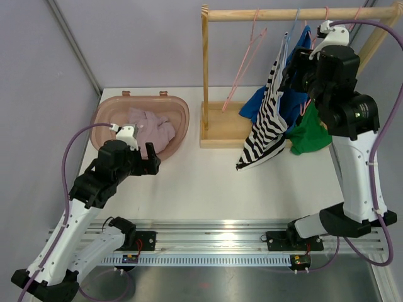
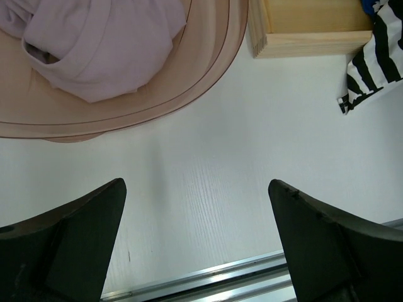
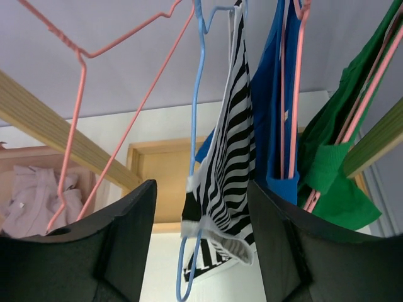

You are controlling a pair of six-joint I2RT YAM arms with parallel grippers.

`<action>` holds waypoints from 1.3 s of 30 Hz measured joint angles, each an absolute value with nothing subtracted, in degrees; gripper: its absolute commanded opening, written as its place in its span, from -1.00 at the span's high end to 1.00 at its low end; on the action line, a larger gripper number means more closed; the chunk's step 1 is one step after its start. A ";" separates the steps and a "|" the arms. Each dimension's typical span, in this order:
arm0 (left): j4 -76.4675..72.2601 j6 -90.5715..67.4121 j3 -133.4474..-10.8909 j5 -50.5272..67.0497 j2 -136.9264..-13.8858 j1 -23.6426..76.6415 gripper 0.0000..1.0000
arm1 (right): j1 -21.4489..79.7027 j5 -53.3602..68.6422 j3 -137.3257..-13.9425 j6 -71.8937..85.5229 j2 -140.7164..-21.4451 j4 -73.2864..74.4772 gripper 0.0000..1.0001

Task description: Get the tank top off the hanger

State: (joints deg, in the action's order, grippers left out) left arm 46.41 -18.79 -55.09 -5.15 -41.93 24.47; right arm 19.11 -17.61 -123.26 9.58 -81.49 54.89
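Observation:
A black-and-white striped tank top [image 1: 267, 119] hangs from a light blue wire hanger [image 3: 195, 126] on the wooden rail [image 1: 271, 14], its hem trailing down to the rack base. My right gripper [image 3: 201, 189] is raised at the rack. Its jaws stand apart on either side of the striped tank top [image 3: 230, 163] and the hanger's lower loop, with a gap showing on the left side. My left gripper [image 2: 196, 182] hovers open over bare white table near the basin, holding nothing. In the left wrist view the tank top's hem [image 2: 371, 60] shows at the right edge.
A pink basin [image 1: 107, 119] with a lilac garment [image 1: 151, 126] sits at the left. An empty pink hanger [image 1: 242, 63] hangs left of the striped top. A blue garment [image 1: 255, 104] and a green one [image 1: 312, 135] hang beside it. The rack's wooden base [image 2: 308, 38] lies beyond the left gripper.

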 measured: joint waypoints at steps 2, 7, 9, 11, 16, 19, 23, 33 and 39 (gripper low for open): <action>46.15 -19.07 -53.93 -5.21 -41.74 24.47 -0.98 | 19.11 -18.74 -125.62 8.88 -84.58 55.11 -0.27; 45.10 -19.31 -53.71 -5.72 -40.69 24.47 -0.98 | 19.11 -19.57 -132.97 7.49 -93.08 56.55 0.24; 44.62 -19.31 -53.71 -5.72 -40.45 24.47 -0.98 | 19.11 -20.27 -136.00 7.31 -96.64 56.84 0.39; 44.07 -19.31 -53.71 -5.56 -40.32 24.47 -0.98 | 19.11 -21.19 -138.43 6.81 -99.66 57.25 0.59; 43.55 -19.29 -53.67 -4.84 -40.60 24.47 -0.98 | 19.11 -23.31 -141.45 6.22 -103.57 58.30 1.00; 43.40 -19.29 -53.34 -4.67 -40.62 24.47 -0.98 | 19.11 -23.40 -141.88 6.09 -103.59 58.72 1.00; 43.35 -19.29 -53.08 -4.54 -40.62 24.47 -0.98 | 19.11 -22.74 -143.61 6.17 -103.57 59.90 1.00; 43.16 -19.31 -53.08 -4.47 -40.40 24.47 -0.98 | 19.11 -17.19 -145.75 6.33 -98.37 59.44 1.00; 42.06 -19.51 -53.06 -2.72 -38.24 24.47 -0.98 | 19.11 -11.51 -135.24 8.64 -88.07 57.58 1.00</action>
State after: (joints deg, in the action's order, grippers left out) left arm 42.06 -19.51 -53.06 -2.72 -38.24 24.47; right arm 19.11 -11.51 -135.24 8.64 -88.07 57.58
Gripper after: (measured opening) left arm 0.988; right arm 0.037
